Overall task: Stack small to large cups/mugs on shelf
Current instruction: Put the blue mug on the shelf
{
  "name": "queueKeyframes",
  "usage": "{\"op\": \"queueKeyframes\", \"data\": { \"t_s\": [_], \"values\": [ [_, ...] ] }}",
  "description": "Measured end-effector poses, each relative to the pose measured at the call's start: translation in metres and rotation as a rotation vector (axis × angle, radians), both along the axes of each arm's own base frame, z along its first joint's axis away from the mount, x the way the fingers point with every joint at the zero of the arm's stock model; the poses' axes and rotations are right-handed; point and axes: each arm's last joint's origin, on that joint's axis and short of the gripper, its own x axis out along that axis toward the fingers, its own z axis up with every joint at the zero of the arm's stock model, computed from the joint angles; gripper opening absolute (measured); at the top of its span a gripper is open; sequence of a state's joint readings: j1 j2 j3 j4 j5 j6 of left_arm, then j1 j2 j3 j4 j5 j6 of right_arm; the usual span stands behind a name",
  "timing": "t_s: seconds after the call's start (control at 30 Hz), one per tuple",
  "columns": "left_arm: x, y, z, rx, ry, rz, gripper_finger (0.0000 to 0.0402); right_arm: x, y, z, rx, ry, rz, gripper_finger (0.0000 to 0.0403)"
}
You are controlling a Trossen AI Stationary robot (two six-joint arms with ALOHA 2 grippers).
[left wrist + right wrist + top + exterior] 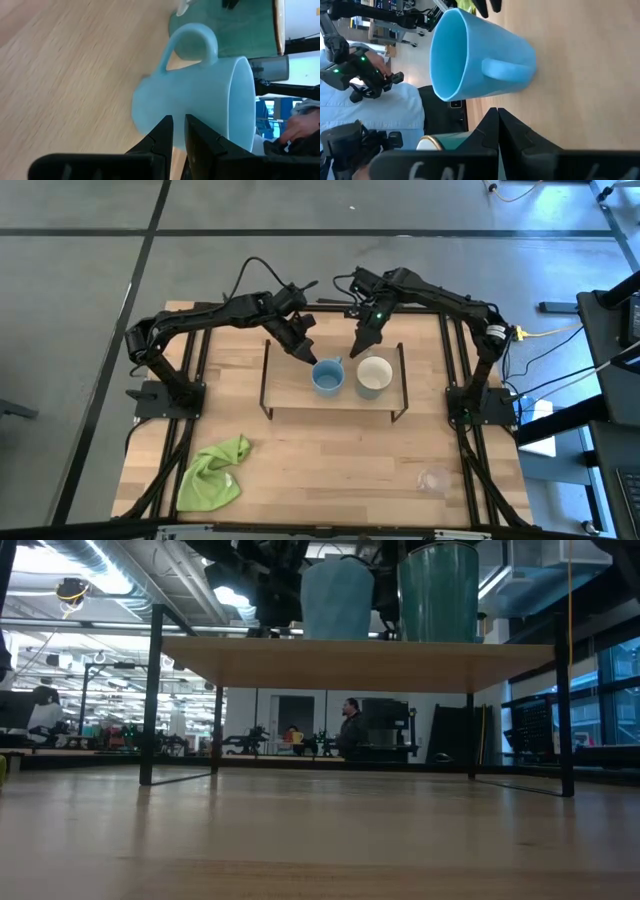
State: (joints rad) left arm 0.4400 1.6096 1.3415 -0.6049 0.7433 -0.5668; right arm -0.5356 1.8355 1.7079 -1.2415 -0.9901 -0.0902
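Note:
The light-blue handled mug (328, 376) and the larger mug (374, 376), cream inside and teal outside (440, 590), stand upright side by side on the light-wood shelf (290, 395). The clear glass cup (434, 480) stands on the tabletop at the near right. My left gripper (308, 356) is at the blue mug's far-left side, its fingers almost together with a narrow slit (178, 131). My right gripper (357, 347) is shut and empty (497, 117), above the shelf's far edge between the two mugs. My left gripper's fingertips (165, 127) stand right at the blue mug's outer wall (165, 102), high on its side, coming slanting down from the far left. Whether they touch the wall, I cannot tell. The mug stands upright on the shelf board.
A crumpled green cloth (215, 473) lies on the tabletop at the near left. The shelf's black wire legs (150, 690) stand on the table. A person's light-blue sleeve (380, 107) shows beyond the table. Bare tabletop (330, 460) lies in front of the shelf.

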Motion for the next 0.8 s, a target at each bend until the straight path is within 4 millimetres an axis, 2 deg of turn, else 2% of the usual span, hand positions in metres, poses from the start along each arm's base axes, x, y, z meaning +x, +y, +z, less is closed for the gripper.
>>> {"op": "queueKeyframes", "data": {
  "t_s": [0.2,0.8],
  "values": [
    [0.001,0.0,0.001,0.002,-0.009,0.002,0.0042,0.012,0.005,-0.012,0.006,0.007,0.028,0.0004],
    [0.003,0.0,0.002,0.015,-0.01,0.036,0.0042,0.018,0.002,-0.01,-0.026,-0.058,0.027,0.0004]
  ]
}}
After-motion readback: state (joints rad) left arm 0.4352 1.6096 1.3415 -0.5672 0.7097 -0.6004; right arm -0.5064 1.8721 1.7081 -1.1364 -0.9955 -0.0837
